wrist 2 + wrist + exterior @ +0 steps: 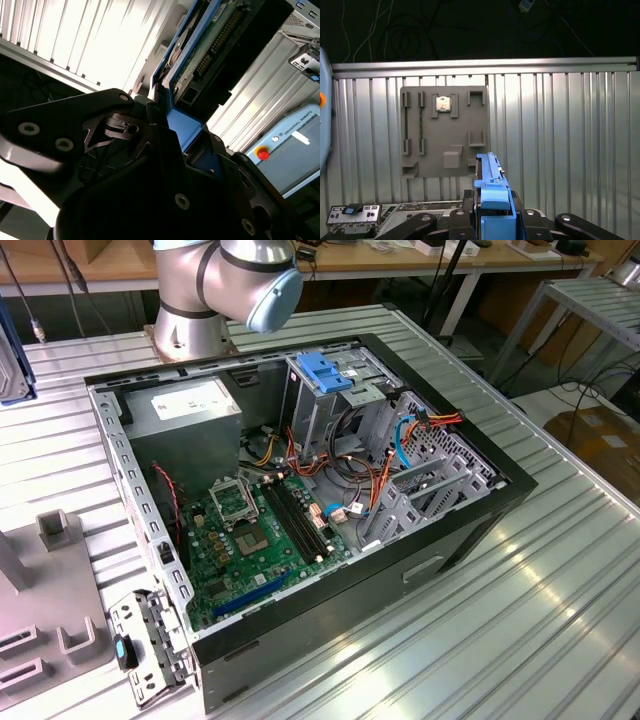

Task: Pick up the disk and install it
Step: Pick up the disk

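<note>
Gripper clenched on the disk: in the first wrist view its black fingers stand on either side of the drive's blue plastic side rail, which rises edge-on from between them. In the second wrist view the gripper holds the same disk at its near end. The blue rail runs along one side there, with the green circuit board and a row of connector pins on the exposed face.

Beyond the disk, in the first wrist view, lies the ribbed aluminium table. A grey fixture plate with raised holders lies flat on it, and the rail's tip overlaps the plate's near edge. A small metal bracket with a blue tab lies on the table in the picture's corner. In the second wrist view a teach pendant with a red button rests on the table beside the held drive.

In the exterior view the arm's base is mounted on the table behind an open computer case. Inside the case are the green motherboard, a grey power supply with a white sticker, and a drive cage topped by a blue latch. The fixture plate and the bracket lie to the exterior view's left of the case.
</note>
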